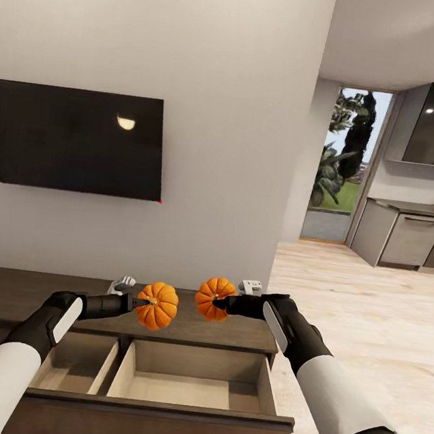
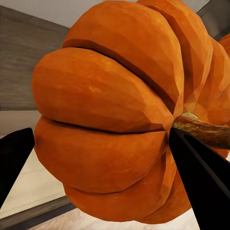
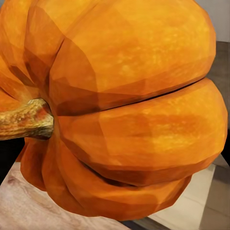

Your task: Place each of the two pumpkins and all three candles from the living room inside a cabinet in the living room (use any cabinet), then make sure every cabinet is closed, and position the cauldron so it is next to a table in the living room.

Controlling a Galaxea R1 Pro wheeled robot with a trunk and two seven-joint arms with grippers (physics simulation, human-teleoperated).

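both arms level, claws [image 1: 140, 300] [image 1: 218, 303] gripping pumpkins [image 1: 157, 305] [image 1: 214, 298]

Both pumpkins [image 1: 158, 305] [image 1: 214, 297] have matt, faceted orange skin with rough brownish stems [image 2: 203, 129]. The cabinet [image 1: 24, 292] is dark matt wood grain, its open drawer [image 1: 177, 378] lined in paler wood. The TV screen [image 1: 74, 138] above the cabinet is glossy black. The floor [image 1: 363, 296] is pale wood planking.

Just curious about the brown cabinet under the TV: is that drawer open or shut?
Open. The drawer is pulled out from the cabinet, and the head view looks down into two bare compartments.
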